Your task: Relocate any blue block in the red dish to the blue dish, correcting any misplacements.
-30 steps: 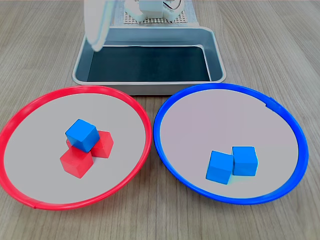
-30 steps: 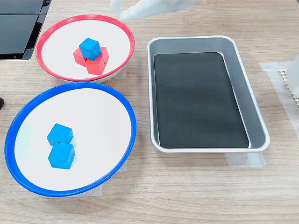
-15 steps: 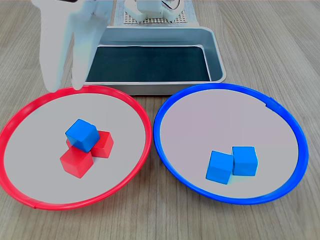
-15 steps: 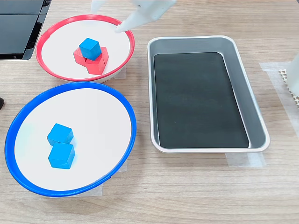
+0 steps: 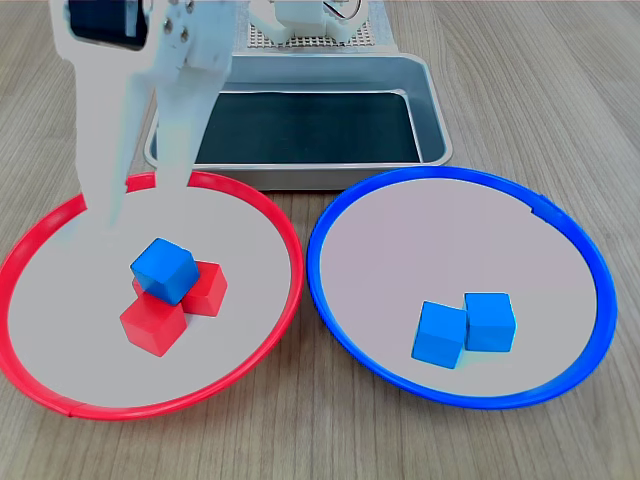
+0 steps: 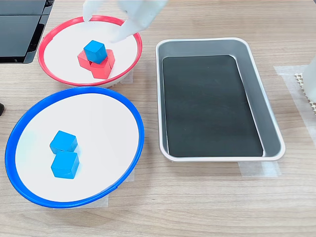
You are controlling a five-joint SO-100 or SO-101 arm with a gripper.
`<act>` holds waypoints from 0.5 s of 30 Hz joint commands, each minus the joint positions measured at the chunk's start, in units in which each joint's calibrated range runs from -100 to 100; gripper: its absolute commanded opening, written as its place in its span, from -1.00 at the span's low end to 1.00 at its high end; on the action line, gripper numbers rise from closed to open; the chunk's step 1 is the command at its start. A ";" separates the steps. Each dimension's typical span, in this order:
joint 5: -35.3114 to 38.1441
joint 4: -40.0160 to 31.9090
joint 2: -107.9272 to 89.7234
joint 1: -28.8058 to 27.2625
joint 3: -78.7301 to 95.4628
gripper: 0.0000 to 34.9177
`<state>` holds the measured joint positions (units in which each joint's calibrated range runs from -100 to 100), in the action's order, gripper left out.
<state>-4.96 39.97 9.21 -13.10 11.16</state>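
One blue block [image 5: 164, 269] sits atop red cubes [image 5: 155, 322] in the red dish [image 5: 262, 215]. The gripper [image 5: 138, 205], its fingers spread apart, hangs above the dish's far edge. Two blue cubes [image 5: 465, 329] lie in the blue dish [image 5: 330, 215].

I count three blue cubes: one [image 5: 164, 269] in the red dish [image 5: 262, 208], two more, [image 5: 440, 334] and [image 5: 489, 321], in the blue dish [image 5: 560, 222]. I see three red cubes, [image 5: 152, 322] and [image 5: 208, 287], all under that lone blue cube. That makes two round dishes, one per colour, and a single metal tray [image 5: 430, 110]. The second exterior view gives me the same tallies: three blue, three red, two dishes, one tray.
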 commanded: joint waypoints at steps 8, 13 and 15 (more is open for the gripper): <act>-1.07 2.75 2.61 -0.41 -5.93 -0.08; -1.86 3.08 3.20 -0.41 -5.56 -0.06; -2.15 3.08 3.54 -0.41 -5.56 -0.05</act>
<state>-6.81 42.66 12.96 -13.19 7.71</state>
